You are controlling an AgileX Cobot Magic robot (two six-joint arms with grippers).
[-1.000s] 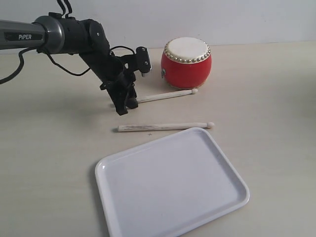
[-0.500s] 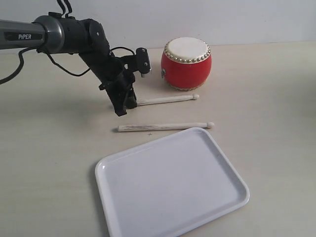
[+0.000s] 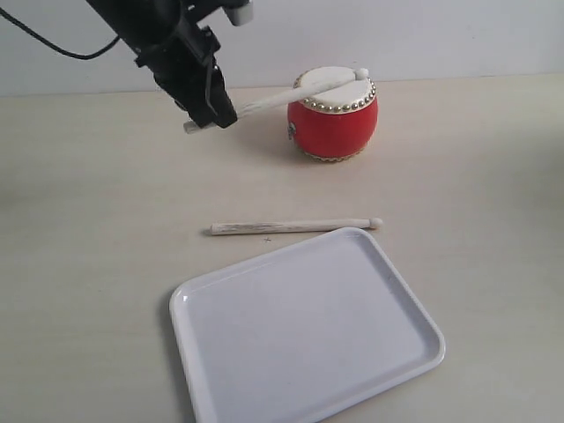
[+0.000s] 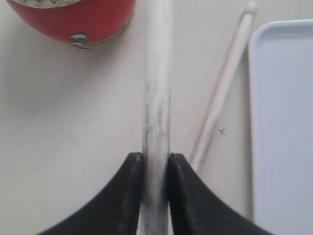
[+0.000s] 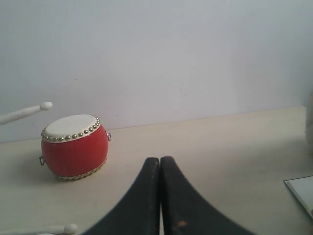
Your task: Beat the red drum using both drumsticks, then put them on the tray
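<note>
The red drum (image 3: 333, 115) stands at the back of the table, cream head up; it also shows in the left wrist view (image 4: 73, 19) and the right wrist view (image 5: 74, 146). My left gripper (image 3: 211, 113) is shut on one drumstick (image 3: 291, 94), held in the air with its tip over the drumhead. The stick (image 4: 156, 98) runs between the black fingers (image 4: 131, 191). The second drumstick (image 3: 295, 226) lies flat just behind the white tray (image 3: 220, 352). My right gripper (image 5: 160, 161) is shut on nothing, well away from the drum, and is out of the exterior view.
A pale wall runs behind the table. The tray's corner (image 5: 301, 191) shows in the right wrist view, and its edge (image 4: 283, 122) lies beside the lying drumstick (image 4: 222, 93) in the left wrist view.
My left gripper has lifted the drumstick off the table and swung it up and back, so its tip now hangs over the drumhead. The second stick and the tray have not moved.
</note>
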